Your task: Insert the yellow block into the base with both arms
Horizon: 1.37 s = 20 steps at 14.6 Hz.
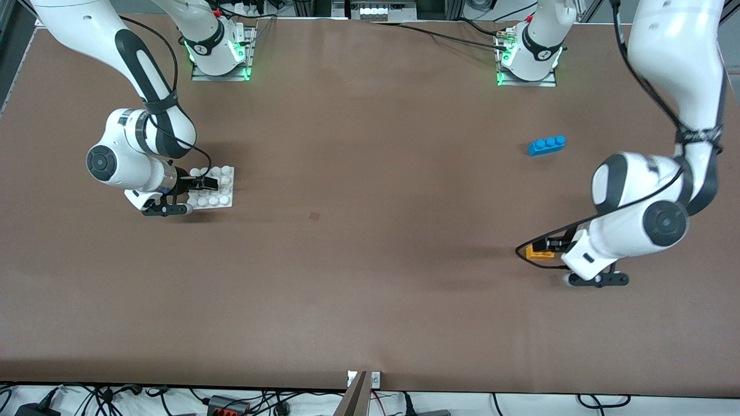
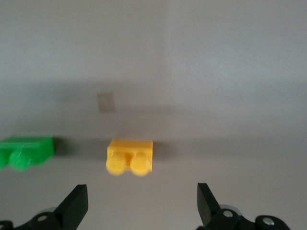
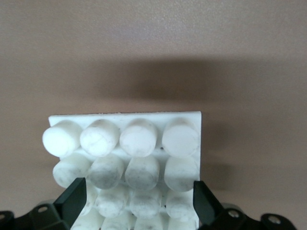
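Note:
The yellow block (image 1: 540, 253) lies on the table toward the left arm's end, partly under the left arm's hand. In the left wrist view the yellow block (image 2: 129, 156) lies just ahead of the open left gripper (image 2: 141, 206), not between its fingers. In the front view the left gripper (image 1: 554, 245) is high over the table beside the block. The white base (image 1: 219, 186) lies flat toward the right arm's end. The right gripper (image 1: 203, 185) is open with its fingers on either side of the base (image 3: 127, 143). In the right wrist view the right gripper (image 3: 139, 203) straddles the near rows of studs.
A green two-stud brick (image 2: 26, 151) lies beside the yellow block; the left arm hides it in the front view. A blue three-stud brick (image 1: 546, 145) lies farther from the front camera than the yellow block. A small square mark (image 1: 314, 215) is on the brown table's middle.

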Tool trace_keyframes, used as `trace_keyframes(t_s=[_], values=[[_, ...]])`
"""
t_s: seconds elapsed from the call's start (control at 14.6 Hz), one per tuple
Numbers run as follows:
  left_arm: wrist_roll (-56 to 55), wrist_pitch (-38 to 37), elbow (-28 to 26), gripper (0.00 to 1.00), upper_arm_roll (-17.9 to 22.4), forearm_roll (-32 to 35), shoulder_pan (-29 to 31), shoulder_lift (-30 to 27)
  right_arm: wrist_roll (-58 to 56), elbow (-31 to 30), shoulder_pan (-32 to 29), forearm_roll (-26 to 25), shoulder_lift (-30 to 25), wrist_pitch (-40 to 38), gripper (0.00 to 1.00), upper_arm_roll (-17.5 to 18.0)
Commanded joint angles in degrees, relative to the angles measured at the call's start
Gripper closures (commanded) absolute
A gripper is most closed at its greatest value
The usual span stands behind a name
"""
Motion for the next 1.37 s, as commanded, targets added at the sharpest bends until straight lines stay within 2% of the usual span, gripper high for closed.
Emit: trace_keyframes(t_s=[0.0, 0.07, 0.21, 0.27, 0.55, 0.82, 1.1, 1.3], values=[[4.48, 2.83, 1.21, 0.00, 0.35, 0.87, 1.11, 2.40, -0.49, -0.41, -0.72, 1.03, 0.94, 1.09, 0.00, -0.14], [5.01, 3.01, 1.03, 0.00, 0.43, 0.87, 1.11, 2.84, -0.49, -0.41, -0.90, 1.03, 0.94, 1.01, 0.01, -0.14], [5.63, 4.67, 0.95, 0.00, 0.52, 1.22, 1.11, 3.64, -0.49, -0.41, -0.90, 1.03, 1.12, 1.01, 0.12, -0.14], [5.63, 5.64, 0.07, 0.00, 0.44, 1.14, 1.11, 4.16, -0.49, -0.33, -0.90, 1.03, 1.12, 1.09, 0.14, -0.14], [5.63, 11.00, -4.76, 0.00, 0.44, 1.22, 1.11, 3.82, -0.49, -0.24, -0.99, 1.03, 1.47, 1.01, 0.30, -0.23], [5.63, 11.62, -6.52, 0.00, 0.52, 1.31, 1.20, 3.20, -0.49, -0.24, -1.25, 1.03, 2.34, 1.01, 0.36, -0.23], [5.63, 11.97, -8.45, 0.00, 0.44, 1.31, 1.20, 2.59, -0.49, -0.24, -1.17, 1.03, 2.44, 0.83, 0.37, -0.14], [5.63, 15.04, -11.44, 0.00, 0.52, 1.31, 1.20, 1.62, -0.31, -0.24, -0.64, 1.03, 2.52, 0.74, 0.37, 0.12]])
